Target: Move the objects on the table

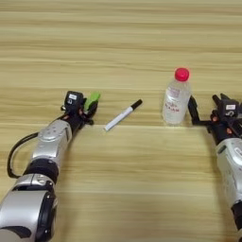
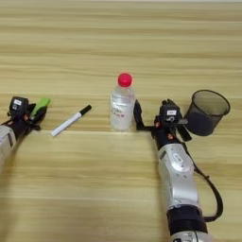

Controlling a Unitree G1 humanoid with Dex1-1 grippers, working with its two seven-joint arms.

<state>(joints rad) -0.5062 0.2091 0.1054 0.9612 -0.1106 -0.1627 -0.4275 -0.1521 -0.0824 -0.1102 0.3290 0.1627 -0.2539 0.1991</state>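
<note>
Left gripper (image 1: 89, 108) is pinching the green block (image 1: 92, 99). Right gripper (image 2: 158, 118) is sitting spread wide beside the bottle (image 2: 122, 105), gripping nothing. Pen (image 1: 123, 115) and cup (image 2: 206, 112) are looking untouched: 2 waiting.

The cup (image 2: 206, 112) is falling outside the left eye view entirely. Left of the bottle (image 2: 122, 105), the left gripper (image 1: 88, 108) is covering the lower part of the green block (image 1: 92, 99); its finger position is unreadable.
</note>
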